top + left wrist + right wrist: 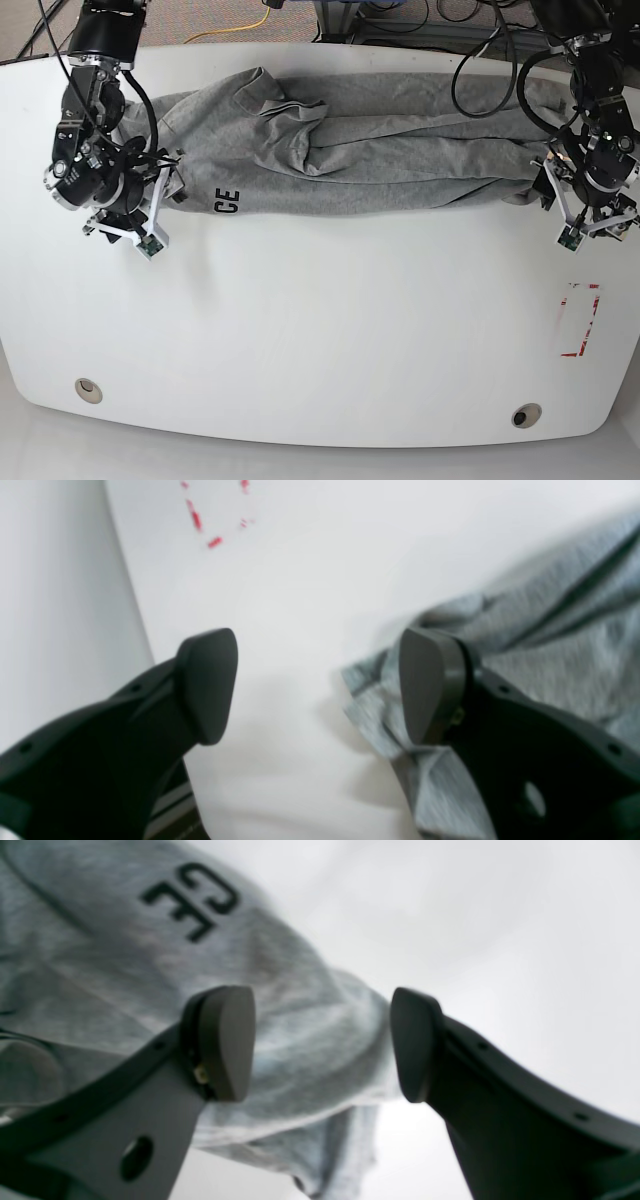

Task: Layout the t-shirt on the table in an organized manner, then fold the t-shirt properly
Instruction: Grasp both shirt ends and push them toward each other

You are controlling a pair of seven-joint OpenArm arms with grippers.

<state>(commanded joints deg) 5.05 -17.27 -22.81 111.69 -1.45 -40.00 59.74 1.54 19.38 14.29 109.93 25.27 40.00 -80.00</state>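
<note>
Nearest, bare glossy white table (320, 350) with its red tape rectangle (582, 320), then both black grippers, left (320, 687) and right (322, 1042), spread wide and gripping nothing at either end of the wrinkled heather-grey lettered t-shirt (350, 145), bunched lengthwise along the far edge.

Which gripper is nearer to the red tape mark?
Left. The left gripper is just above the red tape mark at the t-shirt's end; the right gripper is far across the table.
</note>
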